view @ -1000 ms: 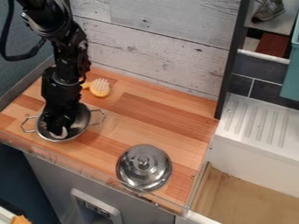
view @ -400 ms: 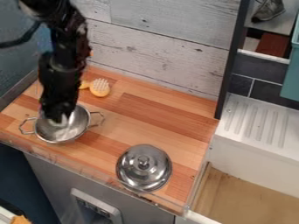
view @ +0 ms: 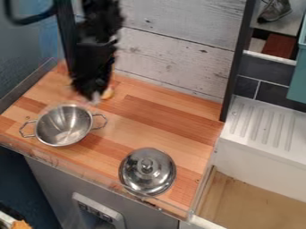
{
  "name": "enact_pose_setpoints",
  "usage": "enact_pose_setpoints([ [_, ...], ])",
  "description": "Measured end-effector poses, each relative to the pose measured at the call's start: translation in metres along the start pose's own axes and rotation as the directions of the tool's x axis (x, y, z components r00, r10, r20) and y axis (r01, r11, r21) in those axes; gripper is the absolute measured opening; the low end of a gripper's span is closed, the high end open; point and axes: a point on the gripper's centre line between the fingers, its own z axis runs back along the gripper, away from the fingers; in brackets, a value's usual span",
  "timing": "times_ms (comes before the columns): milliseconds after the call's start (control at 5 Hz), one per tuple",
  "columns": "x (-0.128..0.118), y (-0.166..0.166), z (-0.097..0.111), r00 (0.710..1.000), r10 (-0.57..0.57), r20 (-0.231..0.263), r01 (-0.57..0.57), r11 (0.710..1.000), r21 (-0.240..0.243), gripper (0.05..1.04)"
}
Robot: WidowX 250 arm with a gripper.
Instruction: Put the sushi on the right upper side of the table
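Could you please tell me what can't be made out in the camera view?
In the camera view:
- Pale thing at the gripper: too blurred to identify.
- Yellow item: partly hidden behind the gripper.
- Orange item: cut off by the bottom edge.
- Teal item: cut off by the right edge.

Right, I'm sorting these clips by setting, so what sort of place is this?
Most likely a toy kitchen set up for a robot arm: a wood-patterned counter holds a metal colander or pot and a shiny lid, beside a white ridged drainboard.
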Motion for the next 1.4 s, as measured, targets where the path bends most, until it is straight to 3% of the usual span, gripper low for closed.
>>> enact_pose_setpoints([
  [400, -0.062, -0.060, -0.011, 0.982, -0.188, 0.011, 0.188, 0.981, -0.054, 0.571],
  [800, -0.086, -0.082, -0.034, 0.948, -0.319, -0.015, 0.316, 0.942, -0.113, 0.571],
  [1000, -0.094, -0.084, -0.045, 0.934, -0.356, -0.035, 0.350, 0.929, -0.119, 0.571],
  [1200, -0.096, -0.089, -0.056, 0.924, -0.383, -0.028, 0.377, 0.918, -0.120, 0.647],
  [1400, -0.099, -0.091, -0.060, 0.914, -0.405, -0.031, 0.399, 0.909, -0.120, 0.941],
])
